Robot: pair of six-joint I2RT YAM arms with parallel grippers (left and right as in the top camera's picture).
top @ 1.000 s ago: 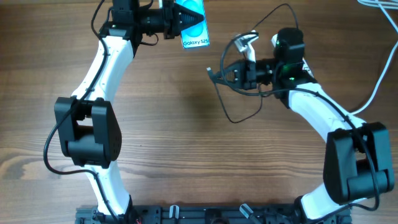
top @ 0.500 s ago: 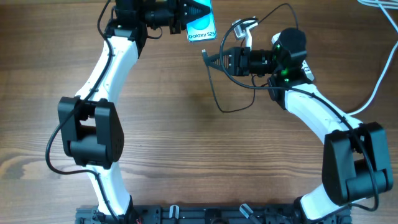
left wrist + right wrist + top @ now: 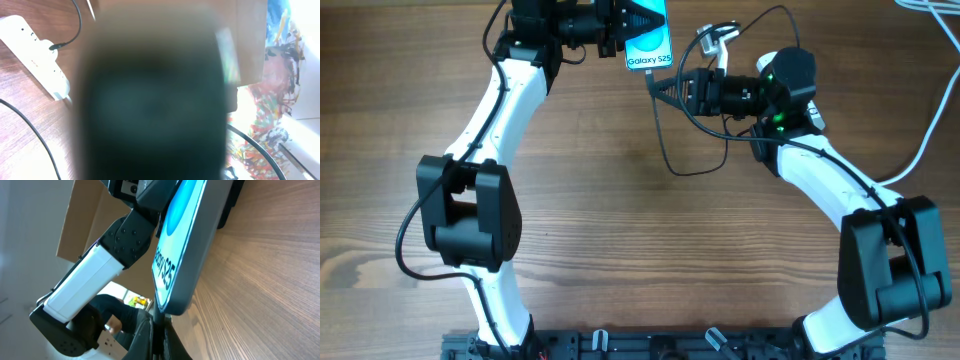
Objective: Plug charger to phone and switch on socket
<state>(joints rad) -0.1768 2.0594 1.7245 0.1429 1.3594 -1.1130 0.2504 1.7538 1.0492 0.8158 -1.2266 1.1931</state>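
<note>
- While the right end effector is pinching the charger by its plug tip, fingers pressed together on it, the tip is sitting right at the lower end of the phone. The right wrist view does not show whether it has entered the port.
- The tip is looking close to in line with the phone's long axis. My judgement is that the push should run straight along that axis, slowly, with no sideways lean that could bend the tip or skid it off the edge.
- The left end effector is gripping the phone, fingers closed on its far end. It is holding the phone above the counter, with the "Galaxy" end facing the right arm.
- That grip is doing the bracing, so I judge the left arm should be staying rigid while the right one presses. Otherwise the phone could pivot or slide in the fingers.
- Charger cable is hanging in a loose loop below the right end effector, so slack is not pulling against the insertion.
- The socket is lying on the counter, well apart from the phone, in the left wrist view, which a dark blur is mostly blocking. Its switch cannot be made out, and it looks like the later step.
</note>
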